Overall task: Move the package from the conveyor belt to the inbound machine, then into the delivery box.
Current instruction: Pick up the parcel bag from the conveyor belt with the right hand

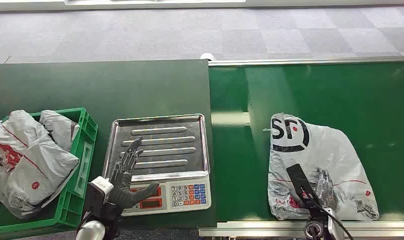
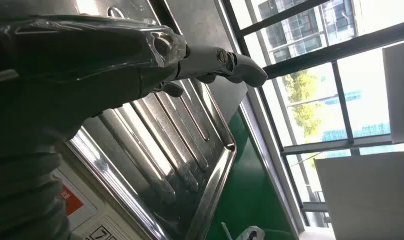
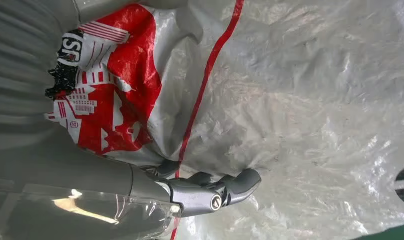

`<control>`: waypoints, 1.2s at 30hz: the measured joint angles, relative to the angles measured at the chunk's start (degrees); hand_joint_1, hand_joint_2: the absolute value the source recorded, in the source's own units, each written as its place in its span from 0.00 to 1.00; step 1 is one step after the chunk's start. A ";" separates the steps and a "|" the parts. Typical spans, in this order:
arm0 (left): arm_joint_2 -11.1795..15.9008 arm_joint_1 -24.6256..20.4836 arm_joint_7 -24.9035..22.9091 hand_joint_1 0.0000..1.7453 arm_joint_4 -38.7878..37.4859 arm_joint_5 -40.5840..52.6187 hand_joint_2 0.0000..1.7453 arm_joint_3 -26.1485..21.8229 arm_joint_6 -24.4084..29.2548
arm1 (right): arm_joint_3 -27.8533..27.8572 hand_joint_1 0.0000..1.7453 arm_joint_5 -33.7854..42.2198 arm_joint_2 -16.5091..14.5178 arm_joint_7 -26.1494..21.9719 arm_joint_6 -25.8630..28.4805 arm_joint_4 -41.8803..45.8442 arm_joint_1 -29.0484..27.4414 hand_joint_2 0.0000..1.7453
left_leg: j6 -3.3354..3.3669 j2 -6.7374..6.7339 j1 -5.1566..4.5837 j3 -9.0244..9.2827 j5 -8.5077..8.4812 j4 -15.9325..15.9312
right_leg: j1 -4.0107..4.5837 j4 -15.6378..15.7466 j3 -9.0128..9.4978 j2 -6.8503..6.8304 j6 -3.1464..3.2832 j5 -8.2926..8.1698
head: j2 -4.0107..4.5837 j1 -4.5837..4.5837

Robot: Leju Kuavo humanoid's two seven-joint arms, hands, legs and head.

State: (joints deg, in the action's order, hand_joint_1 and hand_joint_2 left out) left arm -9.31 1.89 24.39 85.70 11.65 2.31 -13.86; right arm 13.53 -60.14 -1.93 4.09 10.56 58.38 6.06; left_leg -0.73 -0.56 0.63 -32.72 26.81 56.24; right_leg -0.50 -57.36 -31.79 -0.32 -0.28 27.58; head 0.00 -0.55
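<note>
Right now your right hand is lying with fingers spread on the near part of the crinkled grey plastic courier package, which is resting on the green conveyor belt. Your left hand is hovering, fingers apart and holding nothing, over the steel scale tray; the green plastic crate of parcels is sitting at left.

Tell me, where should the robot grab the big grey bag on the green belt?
Probably at the near edge of the bag, coming down from above, where the right hand already sits on it. The bag lies flat and floppy on the belt, so its loose, wrinkly plastic can be bunched up in the fingers.
</note>
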 joint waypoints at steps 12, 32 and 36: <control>-0.04 0.14 0.02 0.00 0.44 0.00 1.00 -0.70 -0.20 | 0.00 1.00 -1.23 -0.99 -4.85 6.31 3.17 -0.50 1.00 | 0.00 -0.01 0.00 0.01 0.00 0.00 | 0.00 0.00 -0.01 0.01 0.00 0.00 | 0.00 -0.01; -0.04 -0.06 1.57 0.00 0.44 -0.19 1.00 -0.85 0.39 | 0.15 1.00 4.71 -2.03 -14.05 12.97 6.98 -1.09 1.00 | 0.00 -0.01 0.00 0.01 0.00 0.00 | 0.00 0.00 -0.02 0.01 0.00 0.00 | 0.00 0.00; -0.05 -0.20 3.19 0.00 0.44 -1.17 1.00 -1.04 1.72 | 0.47 1.00 10.94 -2.61 -21.62 17.51 9.31 -1.49 1.00 | 0.00 -0.01 0.00 0.01 0.00 0.00 | 0.00 0.00 -0.02 0.01 0.00 0.00 | 0.00 -0.01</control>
State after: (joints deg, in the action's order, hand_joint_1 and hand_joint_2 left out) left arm -9.37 1.69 27.58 86.14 10.48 1.26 -12.13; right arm 14.00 -49.20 -4.54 -17.53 28.07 67.69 4.57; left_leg -0.73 -0.57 0.64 -32.71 26.81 56.24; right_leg -0.50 -57.36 -31.81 -0.31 -0.28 27.58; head 0.00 -0.56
